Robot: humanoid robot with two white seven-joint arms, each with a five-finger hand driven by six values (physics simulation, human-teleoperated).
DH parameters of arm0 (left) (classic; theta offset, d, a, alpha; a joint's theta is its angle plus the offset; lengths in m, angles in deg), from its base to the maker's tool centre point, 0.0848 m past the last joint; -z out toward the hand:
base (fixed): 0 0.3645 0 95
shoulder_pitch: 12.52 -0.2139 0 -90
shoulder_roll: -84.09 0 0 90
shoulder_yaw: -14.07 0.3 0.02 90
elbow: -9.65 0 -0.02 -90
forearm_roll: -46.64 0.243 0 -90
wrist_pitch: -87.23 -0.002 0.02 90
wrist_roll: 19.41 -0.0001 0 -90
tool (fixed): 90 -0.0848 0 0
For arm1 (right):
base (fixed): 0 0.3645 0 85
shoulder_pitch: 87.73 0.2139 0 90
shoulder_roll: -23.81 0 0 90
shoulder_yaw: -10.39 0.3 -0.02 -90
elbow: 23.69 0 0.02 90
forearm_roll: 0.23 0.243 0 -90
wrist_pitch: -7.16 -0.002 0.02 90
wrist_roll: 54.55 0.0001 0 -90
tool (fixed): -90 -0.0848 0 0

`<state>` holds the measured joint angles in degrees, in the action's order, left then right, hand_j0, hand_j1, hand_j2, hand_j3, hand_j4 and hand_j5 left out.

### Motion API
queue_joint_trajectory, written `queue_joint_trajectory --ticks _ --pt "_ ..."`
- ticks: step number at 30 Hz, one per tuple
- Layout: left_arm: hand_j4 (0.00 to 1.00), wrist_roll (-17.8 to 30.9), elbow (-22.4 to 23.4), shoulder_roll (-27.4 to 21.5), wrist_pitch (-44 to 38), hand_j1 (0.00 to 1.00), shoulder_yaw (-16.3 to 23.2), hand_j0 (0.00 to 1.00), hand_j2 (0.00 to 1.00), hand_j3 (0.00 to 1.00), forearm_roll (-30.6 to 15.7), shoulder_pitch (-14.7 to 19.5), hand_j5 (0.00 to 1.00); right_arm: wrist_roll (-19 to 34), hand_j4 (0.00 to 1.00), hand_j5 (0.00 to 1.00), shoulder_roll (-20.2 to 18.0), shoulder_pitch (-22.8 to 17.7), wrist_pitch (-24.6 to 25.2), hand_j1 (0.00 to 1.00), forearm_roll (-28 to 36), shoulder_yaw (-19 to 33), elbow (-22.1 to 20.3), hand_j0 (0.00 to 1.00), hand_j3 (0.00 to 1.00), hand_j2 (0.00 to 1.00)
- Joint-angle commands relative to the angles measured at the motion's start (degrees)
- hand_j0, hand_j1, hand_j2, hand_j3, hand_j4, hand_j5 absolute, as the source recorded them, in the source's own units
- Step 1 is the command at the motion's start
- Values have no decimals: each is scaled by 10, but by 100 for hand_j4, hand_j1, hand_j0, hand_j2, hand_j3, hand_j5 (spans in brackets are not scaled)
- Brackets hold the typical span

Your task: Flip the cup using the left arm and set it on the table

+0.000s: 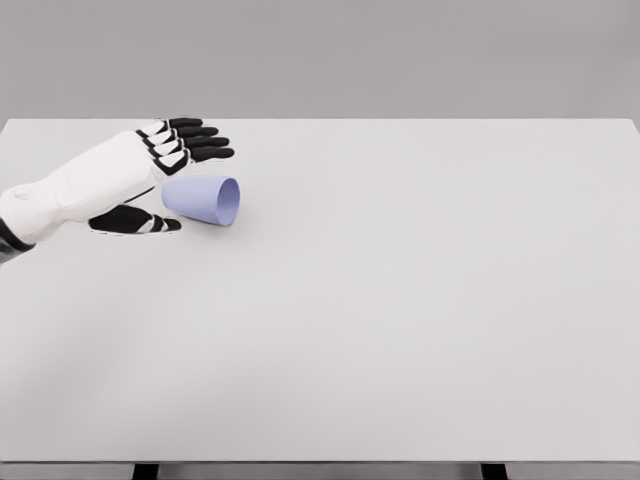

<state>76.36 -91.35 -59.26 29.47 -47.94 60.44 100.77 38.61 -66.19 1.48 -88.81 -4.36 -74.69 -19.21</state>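
Note:
A pale lavender cup (204, 199) lies on its side on the white table (400, 300), its open mouth facing right. My left hand (170, 180) comes in from the left edge and brackets the cup's closed end. The black fingers (198, 140) stretch out above and behind the cup, and the thumb (135, 221) lies in front of it near the table top. The fingers are spread, not closed on the cup. I cannot tell whether the palm touches the cup's base. The right arm is out of view.
The table's far edge runs just behind the hand. Two dark table legs (146, 471) show at the bottom edge.

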Motion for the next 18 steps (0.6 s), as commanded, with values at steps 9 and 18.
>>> queue_joint_trajectory --ticks 9,18 --pt "100 18 -2 -27 -146 100 116 100 100 100 -131 47 100 0 100 100 0 0 0 100 0 0 0 100 100 100" --pt "100 17 -4 -18 -275 100 159 100 100 100 -172 82 100 0 100 100 0 0 0 100 0 0 0 100 100 100"
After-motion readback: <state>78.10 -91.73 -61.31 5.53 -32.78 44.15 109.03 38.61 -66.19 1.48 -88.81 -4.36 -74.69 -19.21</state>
